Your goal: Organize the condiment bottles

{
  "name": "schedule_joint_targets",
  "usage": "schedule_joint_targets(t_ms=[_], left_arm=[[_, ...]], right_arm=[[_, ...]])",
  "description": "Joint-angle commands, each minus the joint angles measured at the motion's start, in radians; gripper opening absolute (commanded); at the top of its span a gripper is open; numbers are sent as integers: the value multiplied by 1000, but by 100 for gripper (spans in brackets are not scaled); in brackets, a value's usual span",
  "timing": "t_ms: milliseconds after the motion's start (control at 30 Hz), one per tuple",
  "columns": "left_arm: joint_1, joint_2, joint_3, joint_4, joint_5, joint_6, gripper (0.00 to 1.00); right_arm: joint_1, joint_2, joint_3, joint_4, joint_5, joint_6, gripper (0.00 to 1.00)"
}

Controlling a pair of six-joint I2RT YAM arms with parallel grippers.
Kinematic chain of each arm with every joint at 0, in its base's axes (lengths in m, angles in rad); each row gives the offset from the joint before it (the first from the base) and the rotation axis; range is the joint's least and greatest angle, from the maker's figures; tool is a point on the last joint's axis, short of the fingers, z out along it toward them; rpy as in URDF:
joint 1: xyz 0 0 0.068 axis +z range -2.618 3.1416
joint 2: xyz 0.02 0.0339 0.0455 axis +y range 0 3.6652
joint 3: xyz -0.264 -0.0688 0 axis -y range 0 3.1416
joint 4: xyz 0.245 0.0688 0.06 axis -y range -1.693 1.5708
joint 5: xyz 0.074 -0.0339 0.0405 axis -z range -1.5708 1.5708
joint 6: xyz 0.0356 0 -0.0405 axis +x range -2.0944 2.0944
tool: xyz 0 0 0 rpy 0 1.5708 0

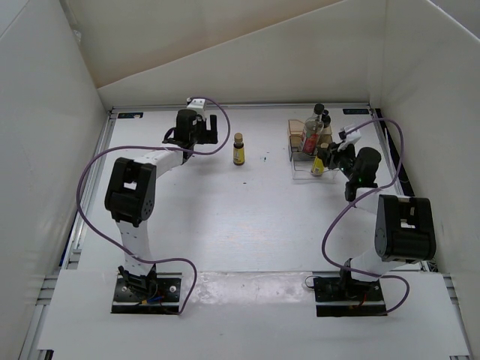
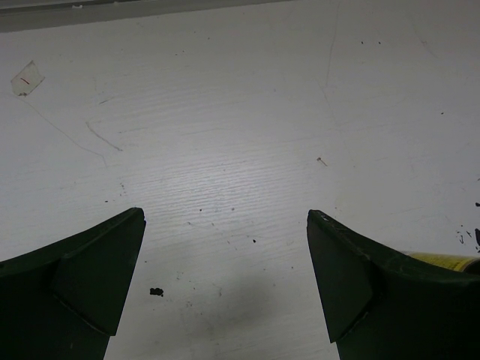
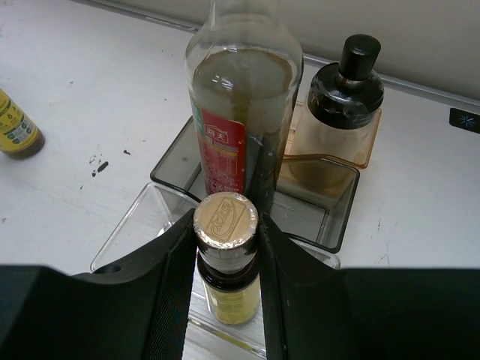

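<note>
My right gripper (image 3: 226,229) is shut on a tiny yellow-labelled bottle (image 3: 229,296) at its brown cap, holding it upright, low in a clear tray (image 3: 139,225). In the top view this gripper (image 1: 324,160) is at the trays' right side. Behind it stand the taller clear bottle with a red label (image 3: 241,97) in a smoky tray (image 3: 321,206) and the short black-capped bottle (image 3: 346,90) in an amber tray (image 3: 367,142). The second tiny yellow-labelled bottle (image 1: 238,148) stands on the table, just right of my open, empty left gripper (image 1: 217,136); its label peeks past the right finger (image 2: 442,260).
The three trays (image 1: 309,150) sit together at the back right, close to the right wall. White walls enclose the table (image 1: 225,217) on three sides. Purple cables loop beside both arms. A black speck (image 2: 156,291) lies on the table under the left gripper (image 2: 225,217).
</note>
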Motion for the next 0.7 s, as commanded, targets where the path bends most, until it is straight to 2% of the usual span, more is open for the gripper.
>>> schedule_joint_targets(t_ms=[0, 367, 500, 533, 667], left_arm=[[-6, 10, 30, -6, 4, 8, 100], [-10, 18, 28, -4, 4, 5, 100], [-12, 19, 28, -3, 4, 7, 100], [-13, 18, 28, -1, 4, 5, 100], [-12, 11, 24, -3, 4, 5, 100]], right_arm=[[0, -5, -15, 160, 14, 9, 0], [1, 1, -47, 184, 26, 15, 0], [15, -9, -67, 204, 61, 7, 38], [18, -12, -72, 206, 73, 2, 53], [35, -35, -69, 195, 93, -20, 64]])
